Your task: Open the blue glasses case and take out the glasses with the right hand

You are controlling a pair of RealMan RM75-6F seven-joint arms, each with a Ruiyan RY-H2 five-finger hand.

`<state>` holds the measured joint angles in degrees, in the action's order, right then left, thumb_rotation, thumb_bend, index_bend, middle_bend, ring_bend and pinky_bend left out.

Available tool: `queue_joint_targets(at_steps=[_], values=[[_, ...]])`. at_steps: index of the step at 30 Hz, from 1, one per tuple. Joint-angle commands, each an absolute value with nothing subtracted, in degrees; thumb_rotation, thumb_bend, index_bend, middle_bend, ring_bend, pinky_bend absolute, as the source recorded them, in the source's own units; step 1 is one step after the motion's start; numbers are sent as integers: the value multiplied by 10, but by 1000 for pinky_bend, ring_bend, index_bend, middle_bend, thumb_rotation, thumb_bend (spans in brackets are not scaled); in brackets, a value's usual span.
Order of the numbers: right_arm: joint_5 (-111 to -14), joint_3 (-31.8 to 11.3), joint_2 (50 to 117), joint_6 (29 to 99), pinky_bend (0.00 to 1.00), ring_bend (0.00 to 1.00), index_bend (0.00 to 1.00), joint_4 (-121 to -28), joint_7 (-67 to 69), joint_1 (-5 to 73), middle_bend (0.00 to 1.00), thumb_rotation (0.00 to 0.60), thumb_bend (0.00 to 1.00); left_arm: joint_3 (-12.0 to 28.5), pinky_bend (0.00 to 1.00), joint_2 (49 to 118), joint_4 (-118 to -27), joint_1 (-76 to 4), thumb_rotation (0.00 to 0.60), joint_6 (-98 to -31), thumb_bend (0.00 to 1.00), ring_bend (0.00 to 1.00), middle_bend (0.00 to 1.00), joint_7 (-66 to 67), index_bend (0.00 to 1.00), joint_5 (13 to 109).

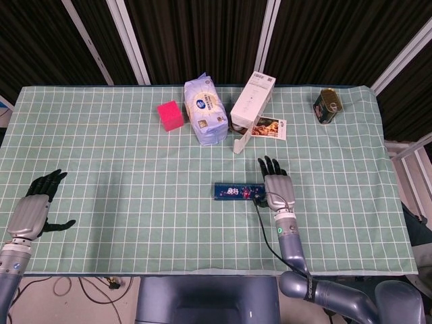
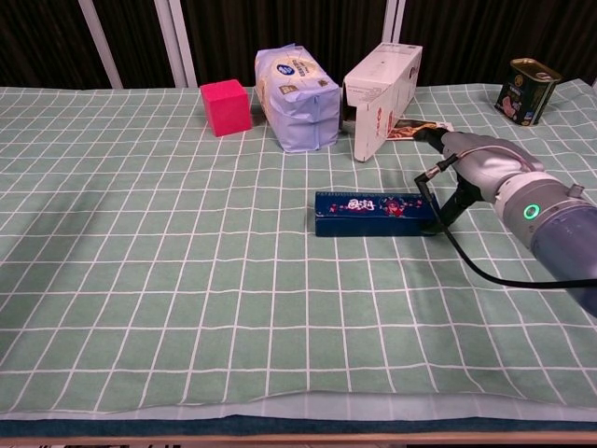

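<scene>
**Right hand at the end of the closed blue case**

The blue glasses case (image 1: 237,192) lies shut and flat on the green checked tablecloth (image 1: 135,169), near the middle of the table. The right hand (image 1: 277,189) sits at its right end with fingers stretched out and apart, holding nothing; the thumb reaches down toward the case's end, though whether it touches cannot be told.

Far behind the case stand a pink cube (image 1: 170,115), a pale blue tissue pack (image 1: 206,110) and a white carton (image 1: 252,102) with an open flap, a printed leaflet (image 1: 269,127) beside it. A tin can (image 1: 327,106) stands at the far right. None crowds the case.

The left hand (image 1: 32,212) rests at the near left edge, fingers spread and empty, well apart from everything. The chest view does not show it.
</scene>
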<state>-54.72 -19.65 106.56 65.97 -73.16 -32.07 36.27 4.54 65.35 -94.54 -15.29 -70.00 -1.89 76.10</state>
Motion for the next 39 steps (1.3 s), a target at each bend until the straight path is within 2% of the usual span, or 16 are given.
queue_joint_targets(at_steps=[1,5,10,18,32,39], values=[[-544,-197,1065,659,239,0,0,-734,-320,364,0,600,100,45,0,653,-946,-153,600,-699,0,0,0,-19,0,760],[-551,-187,1060,660,239,0,14,-754,-315,361,0,600,162,45,0,653,-947,-154,600,-698,0,0,0,-19,0,759],[-552,-177,1050,654,239,0,134,-792,-320,362,0,600,252,45,0,653,-948,-154,600,-698,0,0,0,-20,0,760],[-532,-173,1038,624,239,0,220,-813,-334,378,0,600,330,45,0,650,-950,-153,600,-699,0,0,0,-26,0,759],[-487,-187,1048,611,238,0,241,-825,-363,414,0,600,437,46,0,648,-952,-154,600,-694,0,0,0,-31,0,756],[-464,-187,1061,612,238,0,241,-822,-379,431,0,600,443,46,0,647,-953,-155,600,-690,0,0,0,-34,0,754]])
